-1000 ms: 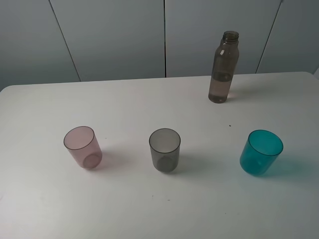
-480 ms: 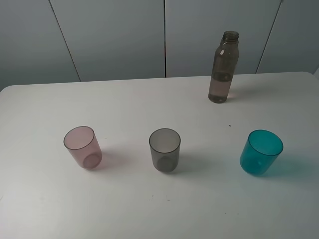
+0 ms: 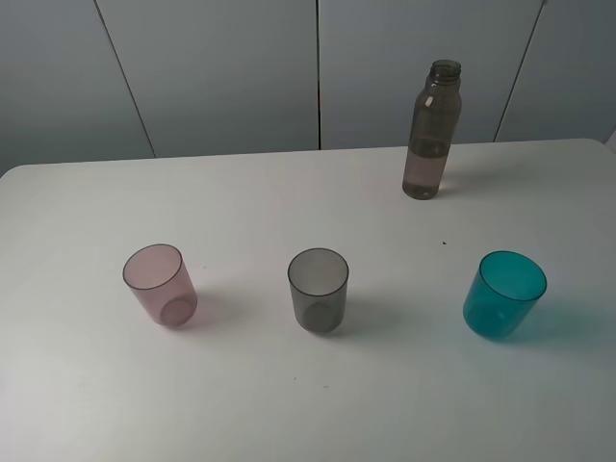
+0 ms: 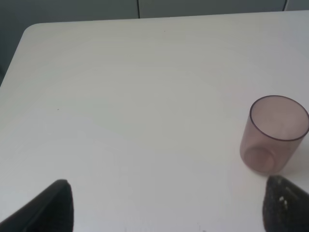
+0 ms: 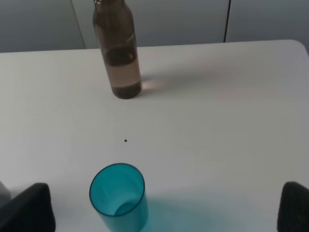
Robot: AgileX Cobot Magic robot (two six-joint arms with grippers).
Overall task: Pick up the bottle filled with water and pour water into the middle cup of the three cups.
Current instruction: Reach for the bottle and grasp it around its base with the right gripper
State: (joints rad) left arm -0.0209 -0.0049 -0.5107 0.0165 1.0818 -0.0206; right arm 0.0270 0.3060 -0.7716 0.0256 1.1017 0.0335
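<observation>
The smoky brown-grey bottle point(image 3: 432, 130) stands upright and uncapped at the back right of the white table point(image 3: 279, 197), with water in its lower part. Three cups stand in a row nearer the front: pink cup point(image 3: 160, 285), smoky grey middle cup point(image 3: 319, 290), teal cup point(image 3: 503, 295). Neither gripper shows in the exterior view. My left gripper point(image 4: 166, 212) is open and empty, with the pink cup point(image 4: 274, 135) ahead of it near one fingertip. My right gripper point(image 5: 161, 212) is open and empty, with the teal cup point(image 5: 119, 197) ahead of it and the bottle point(image 5: 117, 50) farther ahead.
Grey wall panels point(image 3: 212, 67) rise behind the table's back edge. The table's rounded back-left corner point(image 4: 30, 30) shows in the left wrist view. A small dark speck point(image 5: 125, 140) lies on the table between the bottle and the teal cup.
</observation>
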